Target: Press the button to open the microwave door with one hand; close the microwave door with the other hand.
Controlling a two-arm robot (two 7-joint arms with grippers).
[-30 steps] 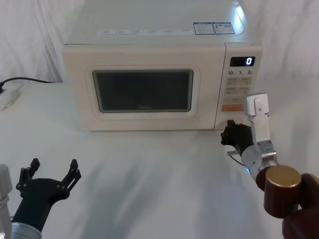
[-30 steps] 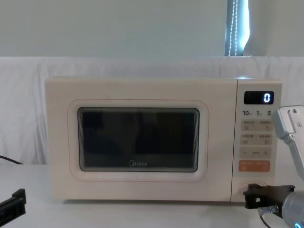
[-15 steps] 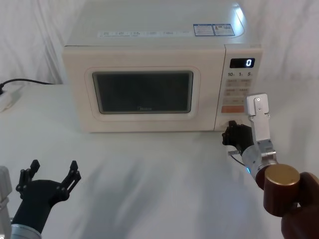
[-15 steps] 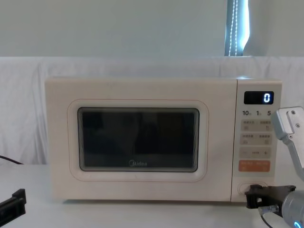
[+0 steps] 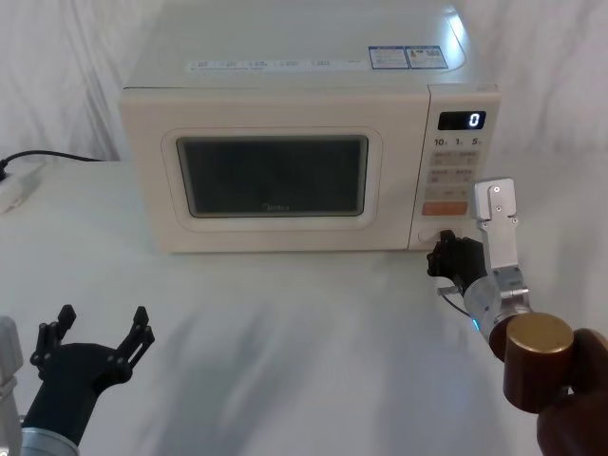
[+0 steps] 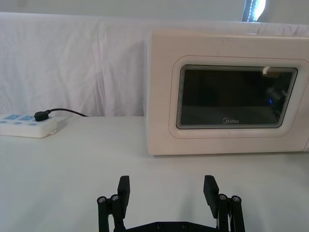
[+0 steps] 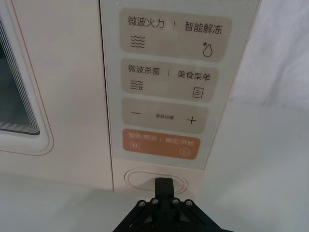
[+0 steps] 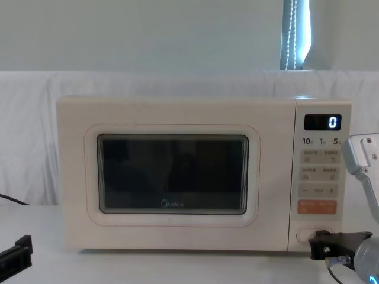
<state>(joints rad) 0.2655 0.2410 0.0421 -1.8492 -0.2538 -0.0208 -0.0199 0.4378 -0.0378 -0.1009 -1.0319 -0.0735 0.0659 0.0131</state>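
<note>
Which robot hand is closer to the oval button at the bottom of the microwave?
The right. The right gripper has its tip right at the oval button; touching cannot be told. The left gripper hangs low over the table, well in front of the microwave door.

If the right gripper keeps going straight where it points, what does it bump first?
Most likely the oval door-release button at the bottom of the control panel; the right gripper seems nearly touching it.

White cloth (image 8: 35, 148) backdrop, pale wall (image 8: 148, 35) above

Black left pincer (image 5: 100, 335), silver wrist, black right pincer (image 5: 446, 255)
</note>
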